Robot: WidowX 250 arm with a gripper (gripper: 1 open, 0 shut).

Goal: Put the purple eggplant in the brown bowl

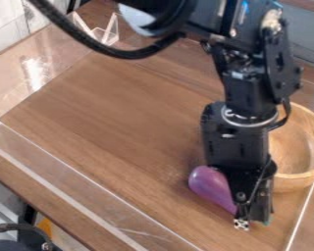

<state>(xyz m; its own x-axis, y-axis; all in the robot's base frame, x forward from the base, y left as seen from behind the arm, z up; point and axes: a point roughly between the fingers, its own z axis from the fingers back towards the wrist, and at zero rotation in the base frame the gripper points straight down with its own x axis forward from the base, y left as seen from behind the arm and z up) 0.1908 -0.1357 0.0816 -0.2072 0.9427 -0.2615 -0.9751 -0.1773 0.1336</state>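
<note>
purple and glossy, the purple eggplant (210, 183) lies on the wooden tabletop (107, 137) near its front right corner, its rounded end showing to the left of the black robot arm (251, 93) that stands over it. the single camera view looks down across the table from the front left. the gripper (246, 208) points steeply downward with its black fingers (255, 196) apart, around the narrow right end of the eggplant; that end of the eggplant is hidden behind them, so whether they actually pinch it cannot be told. a small teal-green tip (266, 222) shows just beside the fingertips at table level. the brown bowl (301, 147), round and light wood with a thick rim, sits just behind and to the right of the gripper, partly covered by the arm and cut off by the right edge of the view. the eggplant is outside the bowl, close to its front rim. black cables (81, 34) loop above the far left of the table.
</note>
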